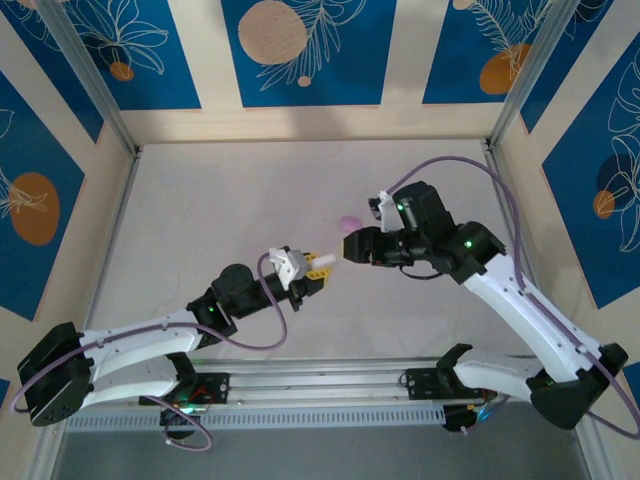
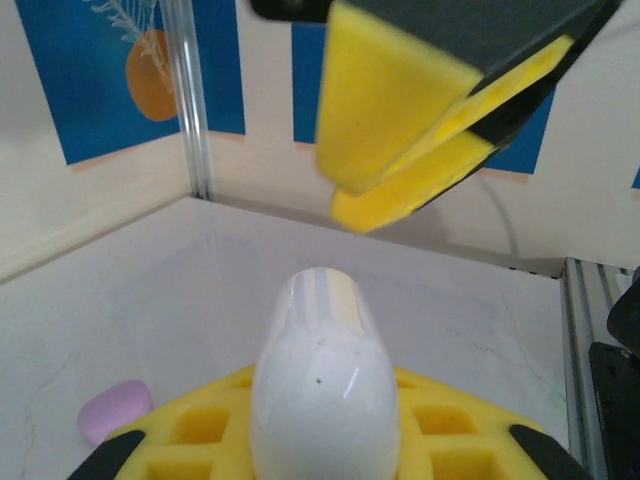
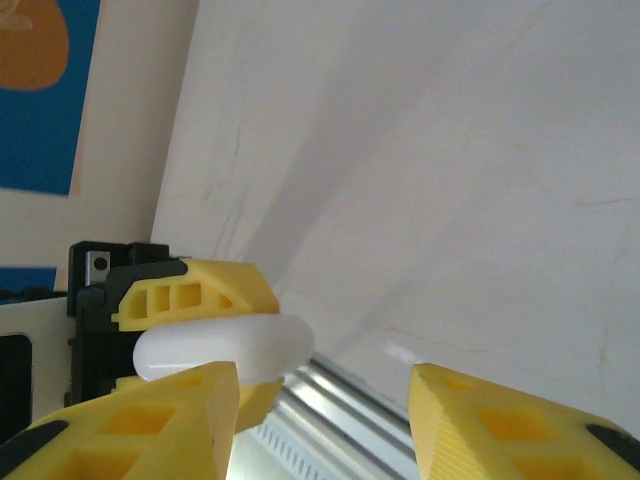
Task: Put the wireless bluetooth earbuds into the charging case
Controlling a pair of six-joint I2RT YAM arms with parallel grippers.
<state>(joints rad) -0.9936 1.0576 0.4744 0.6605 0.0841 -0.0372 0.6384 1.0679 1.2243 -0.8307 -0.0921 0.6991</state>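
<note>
At mid-table, above the surface: we found the two grippers facing each other tip to tip, near one another but apart.
Left gripper [image 1: 318, 263]: its yellow plastic fingers were closed on the white case and held it clear of the table.
White case [image 2: 320, 400]: a smooth, glossy shell, oblong and rounded like an egg. Its blunt end stuck out past the fingertips toward the other arm. One tiny dark dot sat on its top (we could not tell whether a lid seam ran round it).
Left fingers [image 3: 190, 295]: blocky yellow pieces with open square pockets moulded into them, backed by black hardware.
Right gripper [image 3: 325, 400]: its fingers stood parted with nothing between them, and the aluminium rail showed through the gap.
Right fingers [image 2: 390, 110]: wedge-shaped yellow pads with flat faces, edged in black.
Lilac case [image 1: 349, 222]: a small flattened pebble with a soft sheen. It lay on the table just beyond the right gripper and touched neither arm.
Table [image 1: 200, 200]: a pale surface like marble, crossed by thin grey veins.
Walls [image 1: 300, 50]: cream boards carrying blue panels, with white line-drawn leaves and orange discs.
Rail [image 1: 320, 385]: grooved aluminium along the near edge, between the arm bases.
Cable [image 1: 450, 162]: a thin purple loop arching over the right arm.
</note>
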